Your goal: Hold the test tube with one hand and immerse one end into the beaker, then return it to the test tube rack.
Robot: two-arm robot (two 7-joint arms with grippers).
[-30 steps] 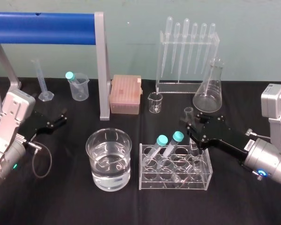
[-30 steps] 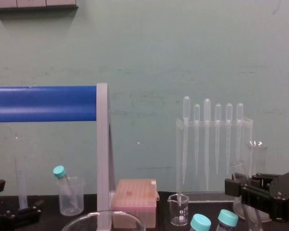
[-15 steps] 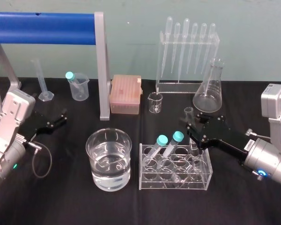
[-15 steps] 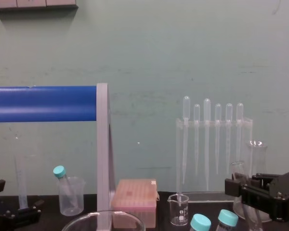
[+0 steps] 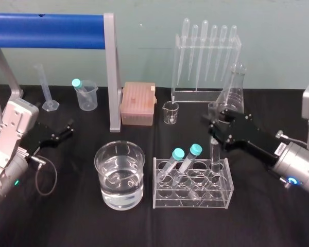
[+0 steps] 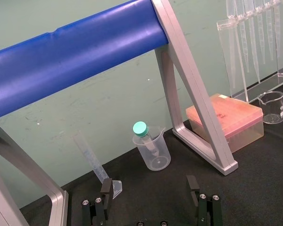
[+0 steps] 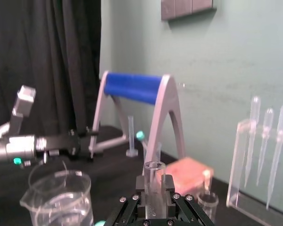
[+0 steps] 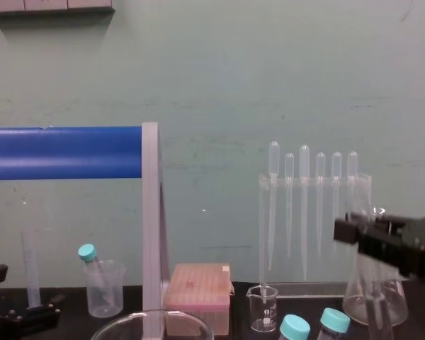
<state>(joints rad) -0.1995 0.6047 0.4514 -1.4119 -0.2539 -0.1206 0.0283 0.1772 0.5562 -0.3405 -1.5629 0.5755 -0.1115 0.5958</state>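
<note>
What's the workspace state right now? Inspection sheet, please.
Surface: black cloth, no spill seen.
Job's things: test tube upright in the right claw, lower end at the rack's right rear; beaker holds clear liquid, left of rack.
Clutter: two teal-capped tubes in rack; flask, pipette stand, small beaker, pink box, plastic cup, cylinder behind.
Claws: right claw shut on test tube; left claw open, parked at left.
Cables: loop beside left wrist.
Surroundings: blue bar on grey frame, green wall.
</note>
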